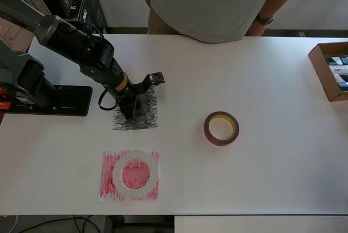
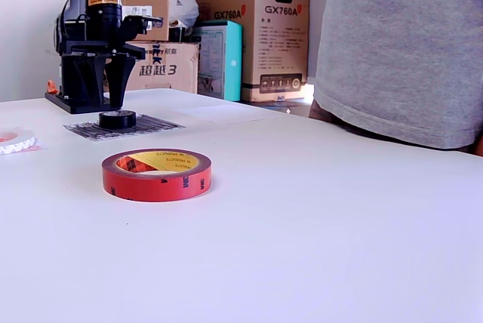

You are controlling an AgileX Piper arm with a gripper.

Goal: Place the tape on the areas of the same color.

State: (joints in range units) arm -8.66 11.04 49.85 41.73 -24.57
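White table (image 1: 272, 157) carries red tape roll (image 1: 221, 128), black patch (image 1: 144, 117), red patch (image 1: 109, 181), cardboard box (image 1: 326, 72).

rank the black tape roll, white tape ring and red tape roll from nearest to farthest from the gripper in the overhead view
1. black tape roll: on the black scribbled patch, directly below the gripper.
2. white tape ring: on the red scribbled patch, toward the overhead view's bottom edge.
3. red tape roll: on bare table, off to the overhead view's right.

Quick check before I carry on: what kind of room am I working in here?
Probably an office or lab storeroom set up for tests: stacked cardboard boxes behind a plain white table, a person standing at its far edge, and hand-scribbled paper patches as targets.
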